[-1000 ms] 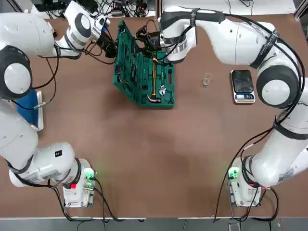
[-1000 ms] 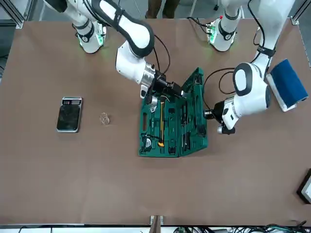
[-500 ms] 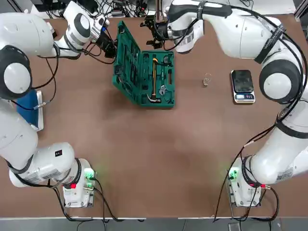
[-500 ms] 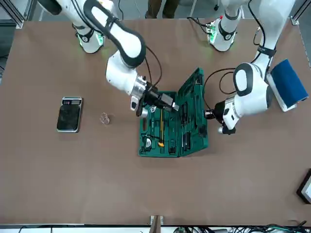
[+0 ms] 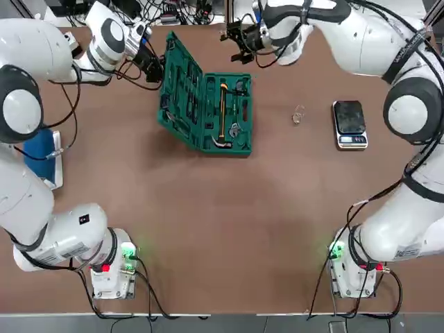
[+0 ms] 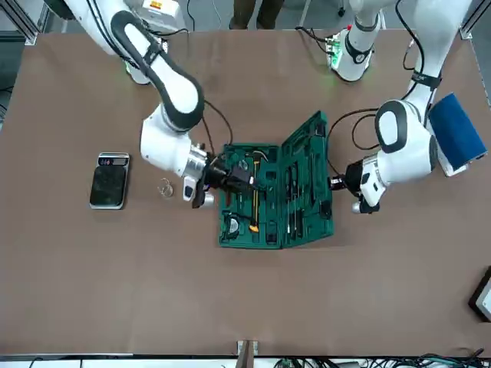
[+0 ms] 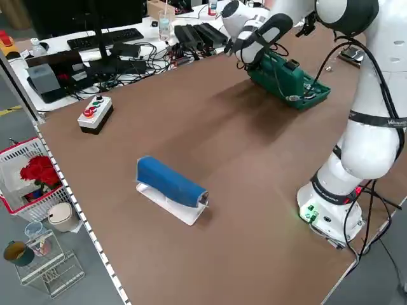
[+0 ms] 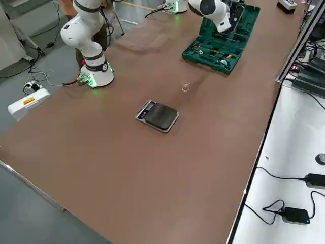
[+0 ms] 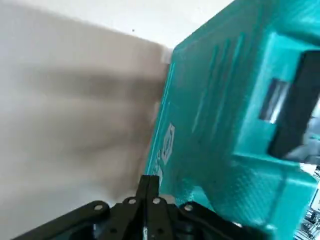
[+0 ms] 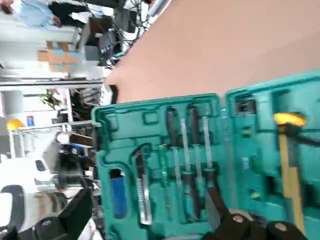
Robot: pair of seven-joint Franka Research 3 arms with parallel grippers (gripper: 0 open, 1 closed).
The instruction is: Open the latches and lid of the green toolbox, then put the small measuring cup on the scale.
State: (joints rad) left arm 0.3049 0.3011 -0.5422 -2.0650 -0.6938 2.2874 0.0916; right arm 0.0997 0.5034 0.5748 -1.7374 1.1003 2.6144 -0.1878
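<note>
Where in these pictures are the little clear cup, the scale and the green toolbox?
small measuring cup (image 5: 298,115), top view, on its clear round body.
scale (image 5: 349,117), top view, middle of its glossy black top plate.
green toolbox (image 5: 231,114), top view, on the open base tray holding tools.

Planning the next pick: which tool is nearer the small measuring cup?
Right. The right tool hangs beyond the green toolbox, on the small measuring cup's side; the left tool is behind the raised lid, farther off.
</note>
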